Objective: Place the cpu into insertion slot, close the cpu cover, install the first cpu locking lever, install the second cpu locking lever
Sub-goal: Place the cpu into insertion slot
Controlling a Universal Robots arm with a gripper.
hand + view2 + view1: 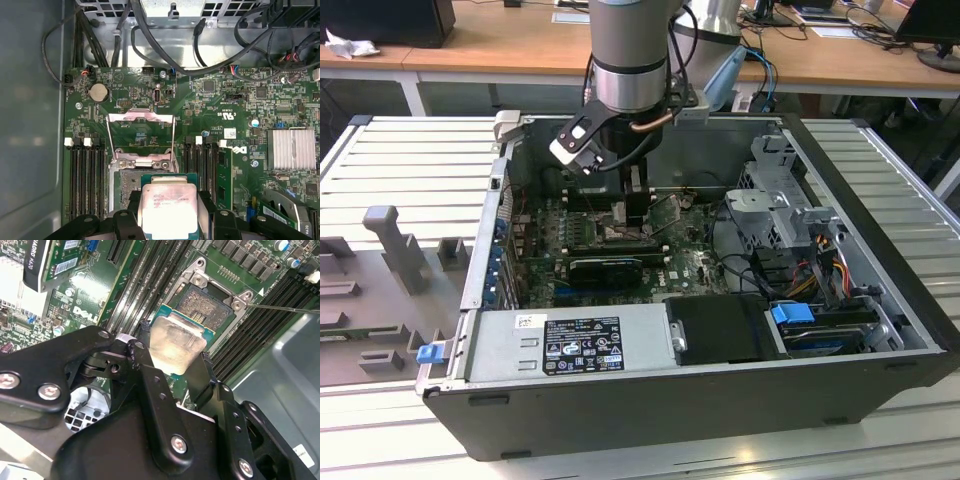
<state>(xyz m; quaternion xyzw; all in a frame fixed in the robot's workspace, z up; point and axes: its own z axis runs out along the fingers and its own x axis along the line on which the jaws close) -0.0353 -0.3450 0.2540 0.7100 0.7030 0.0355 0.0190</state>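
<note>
The cpu [175, 345], a square chip with a pale silver top, is pinched at two opposite edges between the black fingers [142, 342] of my gripper [172, 357], which is shut on it. It hangs just above the insertion slot [205, 305], overlapping one side of the dark socket and slightly off-centre. In the first wrist view the cpu [167, 207] covers part of the insertion slot [127, 182]. The cpu cover [141, 131] is swung open and lies back over the board. A thin locking lever [280, 307] stands free beside the socket. In the exterior view my gripper [633, 212] reaches down inside the computer case.
The open computer case [880, 250] lies on a slatted table. Long black memory slots [85, 180] flank the socket. A black card [605, 268], the power supply [570, 340], a drive cage [780, 210] and loose cables [165, 40] crowd the board. A finned heatsink [292, 149] sits nearby.
</note>
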